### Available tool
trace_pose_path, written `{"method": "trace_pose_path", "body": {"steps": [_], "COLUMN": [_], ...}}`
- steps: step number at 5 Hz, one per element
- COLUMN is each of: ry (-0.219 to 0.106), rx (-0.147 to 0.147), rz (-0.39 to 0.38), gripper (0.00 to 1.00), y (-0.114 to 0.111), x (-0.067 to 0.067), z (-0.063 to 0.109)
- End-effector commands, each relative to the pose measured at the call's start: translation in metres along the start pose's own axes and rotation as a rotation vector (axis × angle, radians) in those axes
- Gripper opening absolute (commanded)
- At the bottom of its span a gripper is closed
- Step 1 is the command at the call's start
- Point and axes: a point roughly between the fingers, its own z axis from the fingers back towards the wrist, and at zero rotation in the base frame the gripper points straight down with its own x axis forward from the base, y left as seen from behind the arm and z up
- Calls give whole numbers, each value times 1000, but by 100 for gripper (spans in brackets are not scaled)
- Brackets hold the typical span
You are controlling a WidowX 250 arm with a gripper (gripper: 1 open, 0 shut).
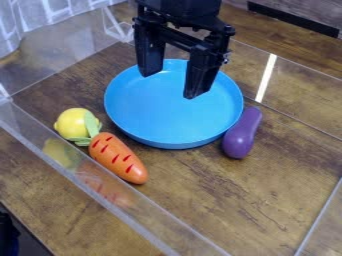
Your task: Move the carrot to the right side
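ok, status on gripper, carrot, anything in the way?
Gripper open, empty, above blue plate. Carrot on table, near side of plate, not held. Plate and eggplant lie toward the right, possibly in the way.

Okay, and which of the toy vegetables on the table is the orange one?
The carrot, in front of the blue plate beside the yellow toy; the eggplant is purple.

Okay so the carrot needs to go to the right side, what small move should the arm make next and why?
I'd shift the open black gripper toward the orange plastic carrot before lowering. The jaws hang apart over the round blue plate with nothing between them, while the carrot lies outside its rim, beside the yellow lemon-like toy.
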Motion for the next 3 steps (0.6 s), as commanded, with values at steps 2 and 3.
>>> {"method": "trace_pose_path", "body": {"steps": [2, 3], "ry": [14, 21], "rx": [-14, -20], "rz": [80, 128], "gripper": [100, 100], "y": [3, 5], "x": [-3, -5], "z": [-10, -16]}}
